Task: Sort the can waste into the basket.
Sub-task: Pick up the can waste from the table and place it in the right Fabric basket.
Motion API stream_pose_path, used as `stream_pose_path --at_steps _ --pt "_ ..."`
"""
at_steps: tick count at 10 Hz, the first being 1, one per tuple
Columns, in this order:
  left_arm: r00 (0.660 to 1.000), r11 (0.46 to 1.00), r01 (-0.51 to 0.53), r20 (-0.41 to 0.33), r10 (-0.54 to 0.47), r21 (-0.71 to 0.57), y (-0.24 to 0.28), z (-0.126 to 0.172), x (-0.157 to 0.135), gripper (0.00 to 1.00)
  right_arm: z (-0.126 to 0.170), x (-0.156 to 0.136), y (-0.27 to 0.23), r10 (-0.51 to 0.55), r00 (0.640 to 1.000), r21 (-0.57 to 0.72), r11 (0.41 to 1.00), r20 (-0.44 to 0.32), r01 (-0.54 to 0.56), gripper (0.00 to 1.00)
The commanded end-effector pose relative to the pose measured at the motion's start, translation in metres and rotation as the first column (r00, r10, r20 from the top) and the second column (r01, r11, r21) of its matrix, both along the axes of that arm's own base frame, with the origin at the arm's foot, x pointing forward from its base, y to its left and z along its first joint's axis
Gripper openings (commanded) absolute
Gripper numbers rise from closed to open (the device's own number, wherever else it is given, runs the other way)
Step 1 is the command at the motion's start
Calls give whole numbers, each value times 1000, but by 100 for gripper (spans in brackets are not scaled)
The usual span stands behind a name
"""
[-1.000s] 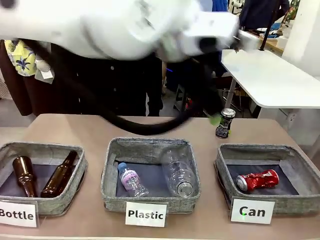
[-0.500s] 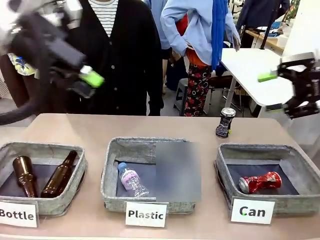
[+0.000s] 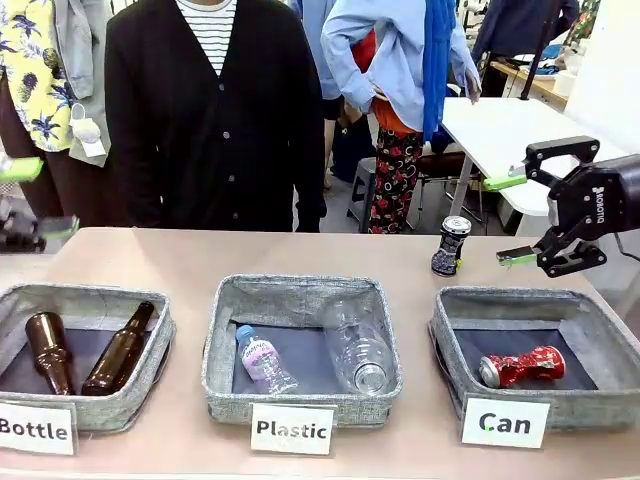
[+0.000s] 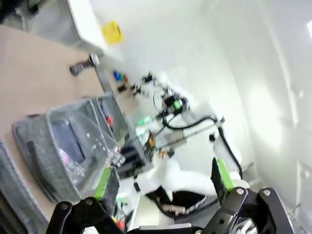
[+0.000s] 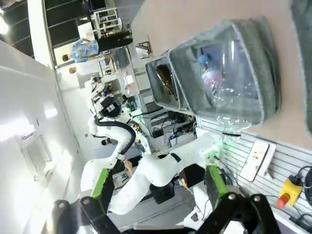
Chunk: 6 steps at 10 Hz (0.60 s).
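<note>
Beige table (image 3: 400, 256) with three sorting baskets.
The "Plastic" basket (image 3: 216, 352) sits mid-table, with the "Bottle" basket (image 3: 152, 372) to its left and the "Can" basket (image 3: 446, 352) to its right. White signs (image 3: 291, 429) front each. A dark patterned can (image 3: 450, 246) stands upright, farther back and right.

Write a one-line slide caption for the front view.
Crushed red can lies in the Can basket; dark can stands behind it, right gripper open nearby.

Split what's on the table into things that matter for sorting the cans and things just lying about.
Job: dark can standing on the table; crushed red can, already in the "Can" basket; right tool, open, right of the dark can.
Lying about: two brown bottles in the "Bottle" basket; two clear plastic bottles in the "Plastic" basket.
</note>
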<state>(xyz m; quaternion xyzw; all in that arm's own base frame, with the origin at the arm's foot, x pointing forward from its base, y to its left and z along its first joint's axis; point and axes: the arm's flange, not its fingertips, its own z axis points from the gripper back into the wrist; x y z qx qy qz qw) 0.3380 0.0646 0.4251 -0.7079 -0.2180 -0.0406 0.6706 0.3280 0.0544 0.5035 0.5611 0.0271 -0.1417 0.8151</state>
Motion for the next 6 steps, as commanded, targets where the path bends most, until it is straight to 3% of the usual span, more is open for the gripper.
stream_pose_path --at_steps 1,6 --pt "998 995 68 3 -69 76 -21 33 2 100 6 1 3 -31 997 -39 999 68 34 100" --pt "998 995 68 3 -69 76 -21 33 2 100 6 1 3 -31 997 -39 999 68 34 100"
